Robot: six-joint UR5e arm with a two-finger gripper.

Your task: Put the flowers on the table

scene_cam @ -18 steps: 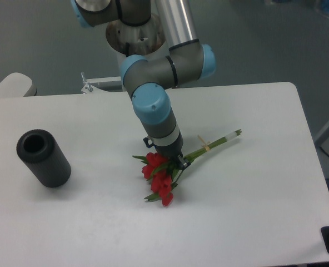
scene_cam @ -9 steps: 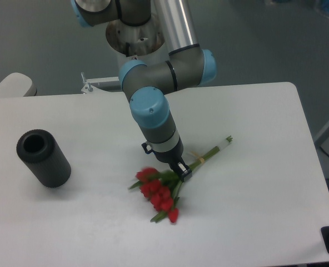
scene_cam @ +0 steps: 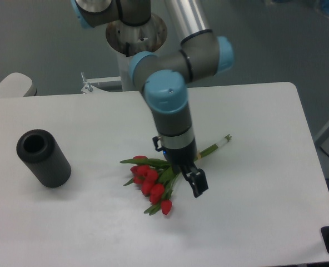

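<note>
Red tulip flowers (scene_cam: 151, 182) with green stems flat on the white table (scene_cam: 253, 211), jaws released just above.

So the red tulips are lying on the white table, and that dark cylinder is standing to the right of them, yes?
Not quite. The camera view shows the dark cylinder to the left of the flowers, not the right, standing upright near the table's left edge. The tulips do lie on the white table, beside the gripper.
</note>
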